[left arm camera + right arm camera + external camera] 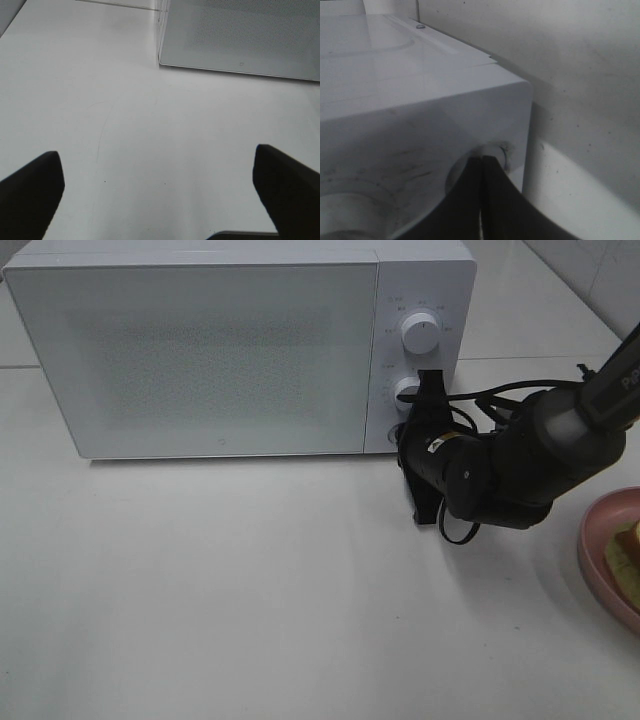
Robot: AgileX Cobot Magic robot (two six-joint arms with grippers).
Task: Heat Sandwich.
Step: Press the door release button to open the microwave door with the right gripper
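Observation:
The sandwich (626, 546) lies on a pink plate (598, 558) at the right edge of the exterior view, mostly cut off. A white microwave (200, 350) stands at the back with its door closed. My right gripper (400, 432) is shut, nothing held, with its tips against the round button (496, 149) at the bottom of the microwave's control panel. In the right wrist view the right gripper (482, 160) shows its fingers pressed together. Only the left wrist view shows my left gripper (157, 151), open and empty over bare table, facing the microwave (240, 35).
Two white knobs (420, 335) (407, 390) sit on the panel above the button. The right arm (520, 460) and its cables reach in from the right, between the microwave and the plate. The table (220, 590) is white.

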